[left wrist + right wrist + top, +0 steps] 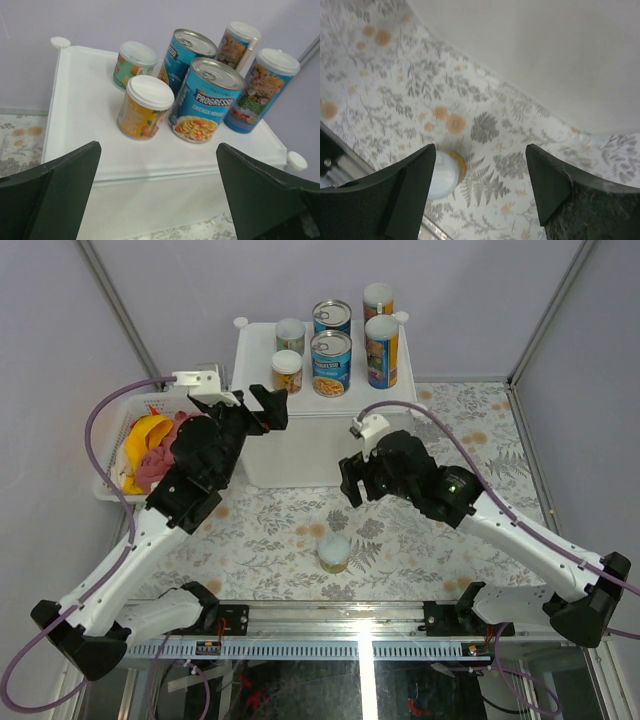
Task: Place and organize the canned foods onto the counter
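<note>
Top external view: one jar [333, 552] stands on the table [420, 540] near its front edge, between the two arms and well apart from the counter [290, 455]. It is the only can not yet up there.

It looks small, stiff and probably not heavy. The label wall is smooth and round, so it may slip or twist in a loose pinch, and it would roll if knocked over. The white lid looks like a plastic snap-on, so I would not trust it as a hold. The better grip is across the label at mid-height, below the lid, with the fingers square to the sides.

The jar is upright, lid up, with its long axis vertical. It is squat, so that axis is only a little longer than the jar is wide.

The right gripper [480, 150] hangs above it, jaws apart and empty. In the right wrist view the jar [445, 175] sits off toward one finger [410, 190], not centred in the gap, so the next move calls for a sideways correction before descending.

Six cans [331, 362] stand upright in close rows on the far right part of the counter, and the near and left parts of its top are bare. The left gripper [157, 150] is spread wide, holds nothing, and faces the counter's near left side.
</note>
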Robot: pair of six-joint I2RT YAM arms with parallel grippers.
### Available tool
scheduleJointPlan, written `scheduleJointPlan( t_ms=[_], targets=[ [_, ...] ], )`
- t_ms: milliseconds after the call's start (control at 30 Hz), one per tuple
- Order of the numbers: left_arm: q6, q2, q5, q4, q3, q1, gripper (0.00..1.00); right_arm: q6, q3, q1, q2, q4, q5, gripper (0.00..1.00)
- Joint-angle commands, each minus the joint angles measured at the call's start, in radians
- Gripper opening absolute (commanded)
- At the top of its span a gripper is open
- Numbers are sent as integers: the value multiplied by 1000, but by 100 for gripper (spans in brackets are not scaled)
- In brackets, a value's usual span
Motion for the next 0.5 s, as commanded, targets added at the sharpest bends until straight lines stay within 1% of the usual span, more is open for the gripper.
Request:
scheduleJointPlan(
  t_ms=[0,100,300,467],
  targets=[
    [-58,-53,-62,-71,-42,-52,100,64,-117,48,-46,-19,-53,80],
    [-74,-76,-83,-97,-61,-82,100,88,-170,84,-40,-24,-73,81],
    [-94,-112,-99,-141,-76,-104,100,103,-215,156,-8,-51,-117,92],
    [-111,-144,-103,-164,-99,-110,100,116,-259,185,-10,-44,-132,94]
  ],
)
